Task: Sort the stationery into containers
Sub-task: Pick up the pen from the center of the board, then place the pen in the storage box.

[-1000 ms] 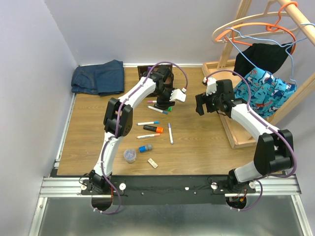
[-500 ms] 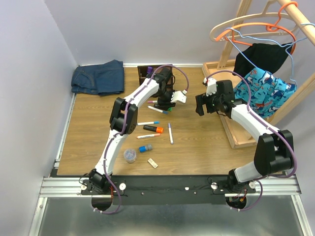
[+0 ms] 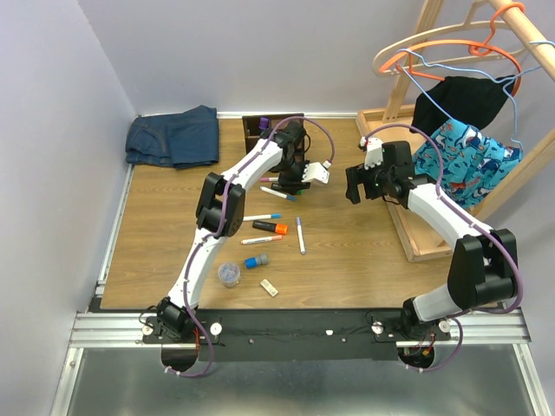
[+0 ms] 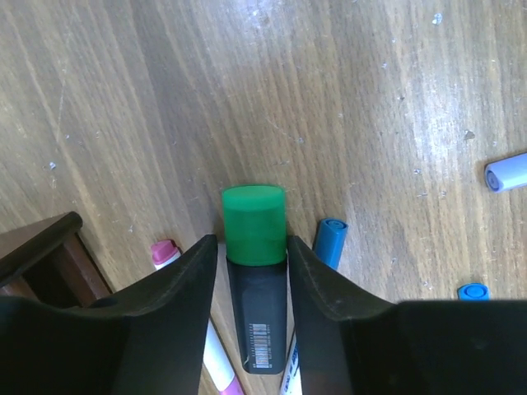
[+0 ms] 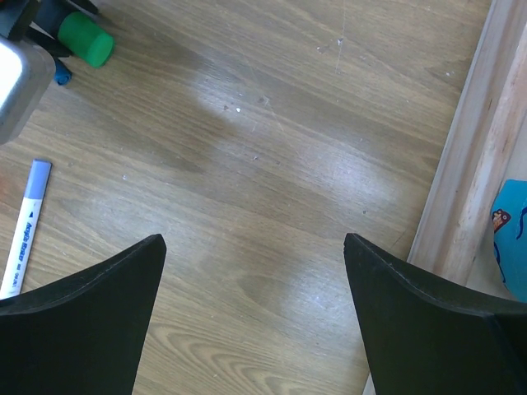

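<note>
A green-capped black highlighter [image 4: 254, 226] lies on the table between the fingers of my left gripper [image 4: 252, 247], which straddles it with a thin gap on the left side. Beside it lie a pink-capped marker [image 4: 165, 251] and a blue-capped marker [image 4: 331, 239]. From above, the left gripper [image 3: 297, 180] is just in front of the dark organiser [image 3: 258, 127]. My right gripper [image 3: 354, 186] hovers wide open over bare wood. An orange highlighter [image 3: 270, 227], lilac marker [image 3: 300, 234], blue-grey cylinder [image 3: 257, 260], clear tub [image 3: 228, 274] and beige block [image 3: 269, 287] lie nearer the front.
Folded jeans [image 3: 172, 136] lie at the back left. A light-wood rack base [image 3: 416, 234] with hangers and clothes borders the right side, its edge [image 5: 469, 164] close to the right gripper. The organiser's corner [image 4: 41, 247] sits left of the left fingers.
The left arm has lowered toward the table and its jaws have narrowed around the green highlighter. The right arm has stayed put.
</note>
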Controlling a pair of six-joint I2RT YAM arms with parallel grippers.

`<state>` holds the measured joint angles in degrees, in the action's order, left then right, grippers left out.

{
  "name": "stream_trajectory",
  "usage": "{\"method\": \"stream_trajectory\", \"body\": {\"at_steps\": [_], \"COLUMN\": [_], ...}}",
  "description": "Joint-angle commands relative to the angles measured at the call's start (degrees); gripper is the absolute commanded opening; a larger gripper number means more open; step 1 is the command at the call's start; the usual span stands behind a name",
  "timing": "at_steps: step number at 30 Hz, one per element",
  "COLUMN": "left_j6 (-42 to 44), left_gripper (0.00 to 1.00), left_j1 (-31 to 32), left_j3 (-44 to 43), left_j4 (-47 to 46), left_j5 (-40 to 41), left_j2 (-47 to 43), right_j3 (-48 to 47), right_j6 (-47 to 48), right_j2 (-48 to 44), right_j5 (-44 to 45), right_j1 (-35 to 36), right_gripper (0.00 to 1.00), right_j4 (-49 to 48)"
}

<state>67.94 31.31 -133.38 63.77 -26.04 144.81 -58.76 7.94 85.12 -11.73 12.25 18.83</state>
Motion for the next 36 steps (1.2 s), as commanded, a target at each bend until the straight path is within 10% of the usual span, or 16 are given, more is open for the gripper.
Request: {"method": "stream_trajectory", "body": {"at_steps": [1, 19, 27, 36], "left_j6": [2.19, -12.28, -28.55, -45.34], "left_gripper": [0.43, 0.34, 0.34, 0.33], "left_j1": [1.03, -1.24, -6.96, -16.1], "left_j3": [-0.74, -13.57, 13.38, 20.27], "left_j4": [3.64, 1.19, -29.38, -51.1], "left_j5": [1.96, -14.9, -18.87, -17.46], "left_j2": [2.14, -9.96, -29.32, -27.93], "right_j3": [0.05, -2.58, -5.57, -8.03], "right_j6": [-0.74, 0.05, -0.12, 0.05], "right_j2": [0.75, 0.22, 2.85, 4.88], "right_j5": [-0.75, 2.06, 1.36, 0.92], "right_j1": [-0.47, -1.09, -1.09, -1.09], "right_gripper": [0.97, 0.97, 0.97, 0.97], "right_j4": [-1.08, 0.59, -0.63, -0.29]}}
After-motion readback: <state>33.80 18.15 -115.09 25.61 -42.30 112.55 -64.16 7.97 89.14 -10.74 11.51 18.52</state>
